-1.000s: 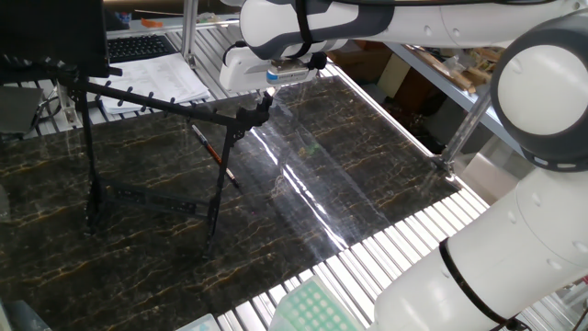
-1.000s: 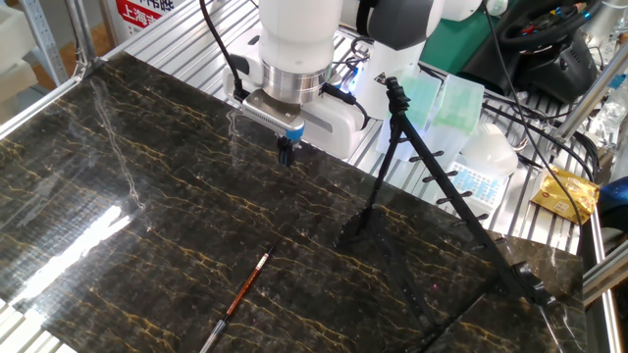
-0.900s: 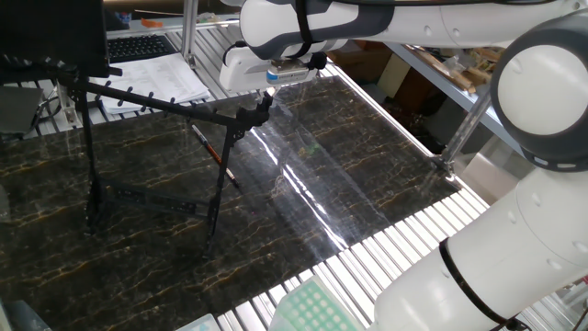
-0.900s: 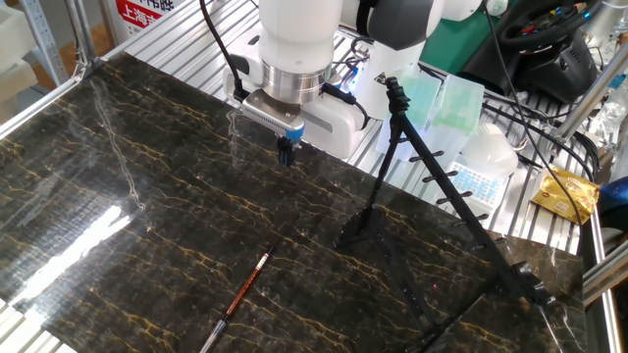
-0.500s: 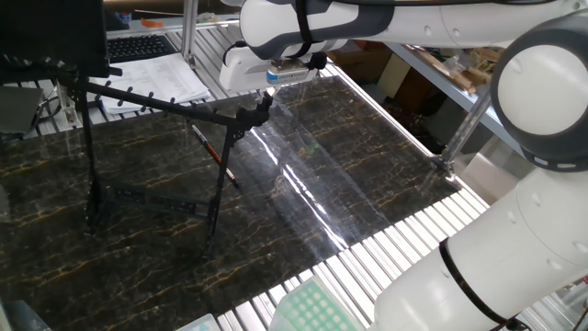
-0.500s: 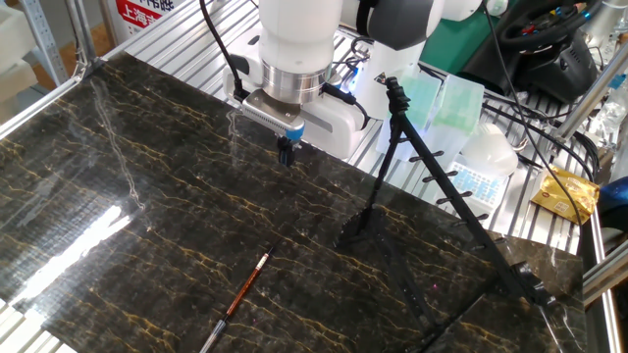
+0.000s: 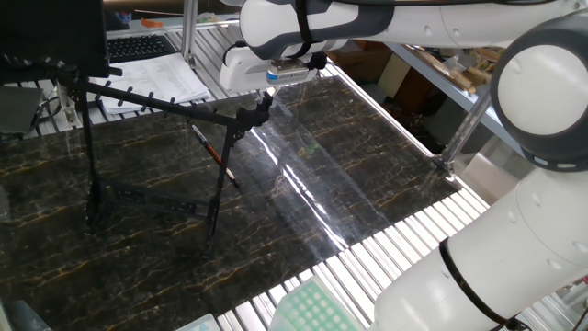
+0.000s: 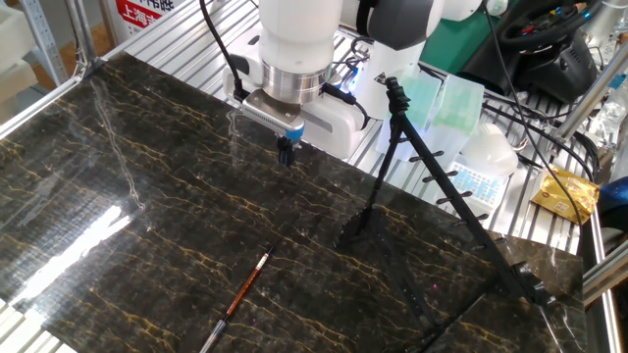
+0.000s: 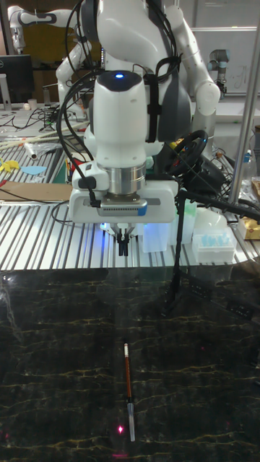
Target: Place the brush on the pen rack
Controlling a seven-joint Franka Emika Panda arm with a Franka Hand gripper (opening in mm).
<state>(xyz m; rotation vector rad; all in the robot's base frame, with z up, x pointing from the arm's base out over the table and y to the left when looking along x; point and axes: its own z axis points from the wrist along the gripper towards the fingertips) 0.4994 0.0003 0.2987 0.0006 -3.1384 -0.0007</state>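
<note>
The brush lies flat on the dark marble tabletop, a thin stick with a red-orange middle and a dark shaft; it also shows as the brush and the brush. The pen rack stands upright to one side, a black rod frame with a pegged top bar; I see the same pen rack and pen rack. My gripper hangs above the table, well away from the brush, its fingers together and empty. The gripper points straight down; in the first fixed view the gripper is near the rack's end.
Slatted aluminium table edges surround the marble slab. Papers and a keyboard lie behind the rack. Clear plastic boxes, a yellow packet and a green tray sit off the slab.
</note>
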